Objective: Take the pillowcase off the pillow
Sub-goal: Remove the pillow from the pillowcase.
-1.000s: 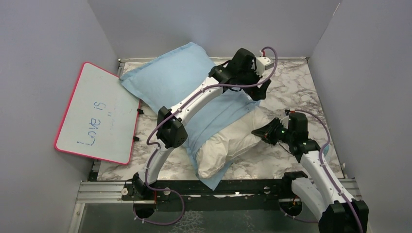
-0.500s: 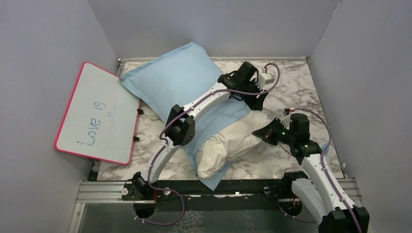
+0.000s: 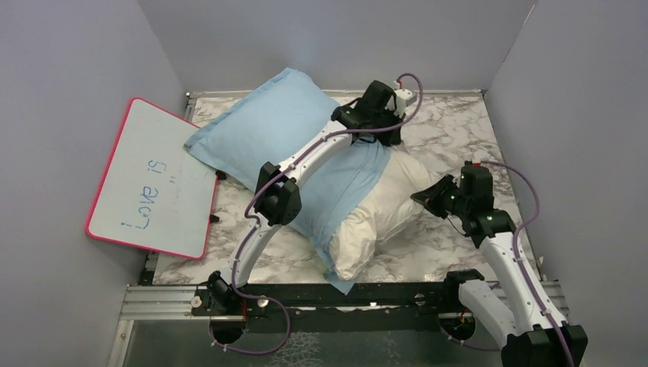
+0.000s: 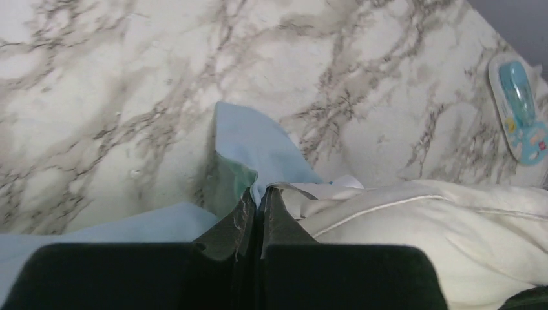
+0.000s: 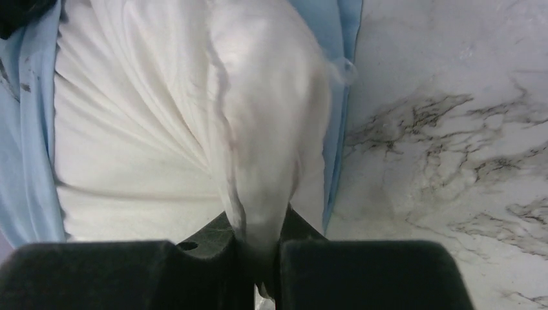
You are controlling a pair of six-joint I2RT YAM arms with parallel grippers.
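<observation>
Two grips: my left hand (image 4: 257, 210) pinches the pillowcase (image 3: 260, 134) hem, my right hand (image 5: 258, 248) clamps the pillow (image 3: 386, 210) corner on the right. The pillowcase stretches away far-left, so I'd pull opposite ways.

Pink-rimmed whiteboard (image 3: 153, 180) left of marbled table (image 3: 458, 130)

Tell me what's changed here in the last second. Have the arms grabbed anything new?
The left gripper came down from above the cloth and closed on the open edge of the pillowcase. The right gripper, clamped on a corner of the pillow throughout, drew it a little to the right, so more white now shows outside the case. The whiteboard by the left wall has not moved.
</observation>
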